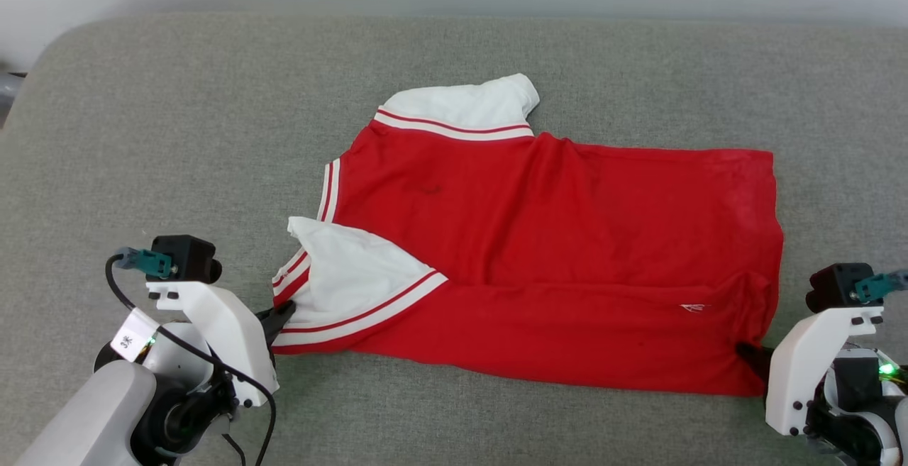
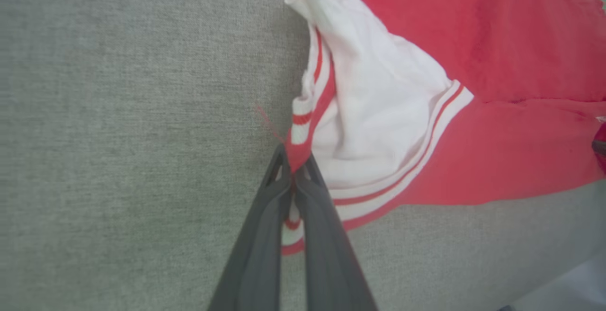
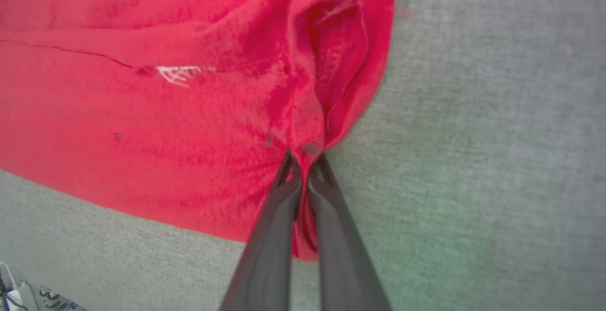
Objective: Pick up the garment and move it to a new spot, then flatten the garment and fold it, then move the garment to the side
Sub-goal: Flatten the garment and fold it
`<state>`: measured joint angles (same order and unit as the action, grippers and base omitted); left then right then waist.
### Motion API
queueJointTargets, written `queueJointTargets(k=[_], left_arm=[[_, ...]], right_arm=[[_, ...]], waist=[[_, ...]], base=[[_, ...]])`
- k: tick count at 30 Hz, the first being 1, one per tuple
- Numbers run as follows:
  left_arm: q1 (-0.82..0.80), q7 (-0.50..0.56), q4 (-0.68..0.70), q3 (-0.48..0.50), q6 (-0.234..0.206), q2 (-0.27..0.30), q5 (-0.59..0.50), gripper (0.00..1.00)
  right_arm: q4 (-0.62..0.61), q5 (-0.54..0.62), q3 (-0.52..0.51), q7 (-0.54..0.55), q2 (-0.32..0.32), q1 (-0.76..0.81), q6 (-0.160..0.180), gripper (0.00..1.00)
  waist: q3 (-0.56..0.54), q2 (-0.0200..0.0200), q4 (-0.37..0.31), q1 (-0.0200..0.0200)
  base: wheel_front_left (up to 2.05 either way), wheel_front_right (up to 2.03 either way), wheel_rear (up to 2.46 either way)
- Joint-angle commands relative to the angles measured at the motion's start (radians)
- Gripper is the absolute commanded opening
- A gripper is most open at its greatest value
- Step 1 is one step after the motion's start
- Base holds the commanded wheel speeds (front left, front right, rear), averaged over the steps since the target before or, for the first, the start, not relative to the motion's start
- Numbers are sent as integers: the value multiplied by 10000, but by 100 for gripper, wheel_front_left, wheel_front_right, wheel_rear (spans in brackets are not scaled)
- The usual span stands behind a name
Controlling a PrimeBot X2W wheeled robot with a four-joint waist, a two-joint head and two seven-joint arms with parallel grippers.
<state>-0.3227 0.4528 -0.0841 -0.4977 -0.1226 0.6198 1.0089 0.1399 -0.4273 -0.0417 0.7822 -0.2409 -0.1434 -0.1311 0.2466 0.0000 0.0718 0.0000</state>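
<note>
A red shirt (image 1: pixel 553 239) lies lengthwise across a grey cushion (image 1: pixel 177 132), plain side up, collar end toward the robot's left and hem (image 1: pixel 777 225) toward its right. It rests straight on the fabric and in no container.

The left gripper (image 1: pixel 284 312) is clamped narrow on the striped trim of the near white sleeve (image 1: pixel 347 274), which is turned in over the body. The right gripper (image 1: pixel 745 352) is pinched tight on the near hem corner, where the cloth bunches into a ridge above its fingertips.

With both near corners held and the shirt roughly spread, the work appears to be in the folding stage. A crease running along the near side suggests one lengthwise fold is under way.

The next move likely calls for both arms to open their grippers and release the near edge. Even tension between them would keep the cloth from sagging or slipping at the bunched hem.
</note>
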Motion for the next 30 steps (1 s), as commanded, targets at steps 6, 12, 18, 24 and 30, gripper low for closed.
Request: queueJointTargets(k=[6, 12, 18, 24, 30], left_arm=[[474, -567, 180, 176, -74, 25, -82, 0], [1176, -872, 545, 304, -389, 199, -76, 0], [2245, -1097, 958, 404, -826, 307, 74, 0], [3400, -1193, 1207, 426, -1222, 290, 366, 0], [3899, -1314, 1022, 354, -1326, 53, 578, 0]], right_arm=[[-464, -6, 265, -208, -253, -182, 8, 0], [-871, -130, 405, -174, -334, 202, 8, 0], [-1335, -242, 251, 43, -292, 1025, 8, 0], [-1666, -283, -57, 233, -58, 2202, 8, 0], [-1550, -234, -396, 177, 308, 2924, 8, 0]], waist=[[-655, 0, -122, 0], [-1299, 0, -142, 0], [-2002, 0, -86, 0], [-2475, 0, -44, 0], [-2575, 0, -22, 0]], base=[[0, 0, 0], [0, 0, 0], [0, 0, 0], [0, 0, 0], [0, 0, 0]])
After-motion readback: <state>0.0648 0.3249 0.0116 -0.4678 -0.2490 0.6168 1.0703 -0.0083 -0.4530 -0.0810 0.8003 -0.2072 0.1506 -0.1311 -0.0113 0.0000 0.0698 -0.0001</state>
